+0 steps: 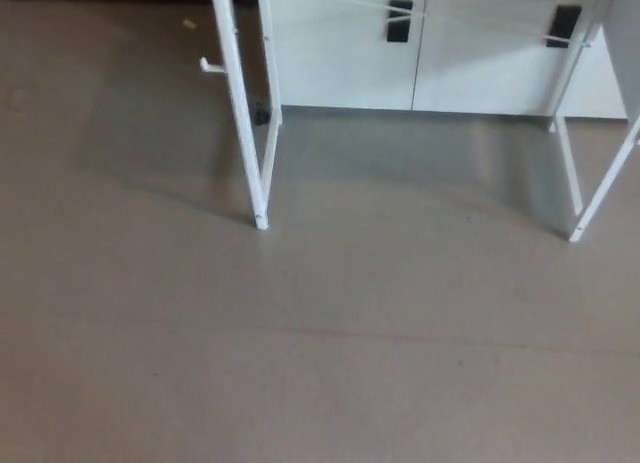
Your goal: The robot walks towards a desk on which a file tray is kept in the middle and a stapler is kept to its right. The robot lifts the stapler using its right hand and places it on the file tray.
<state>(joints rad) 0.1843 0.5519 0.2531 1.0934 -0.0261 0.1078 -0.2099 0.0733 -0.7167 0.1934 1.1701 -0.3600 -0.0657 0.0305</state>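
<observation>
Head view, aimed down at the grey floor (pixel 300 363). Neither the left hand nor the right hand is in frame, so pose and finger state cannot be told. Of the desk (pixel 247 133), only the white legs show. Its top lies past the upper edge, so stapler and file tray are out of sight. Behind the legs stands a white cabinet (pixel 340 53) with black handles (pixel 400 20). A small dark item (pixel 262 114) beside the left legs is possibly a caster.

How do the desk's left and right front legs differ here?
The left front leg slants down rightward; the right front leg slants down leftward. The left front leg carries a small side peg; the right front leg shows none. Both are white, standing on the floor.
</observation>
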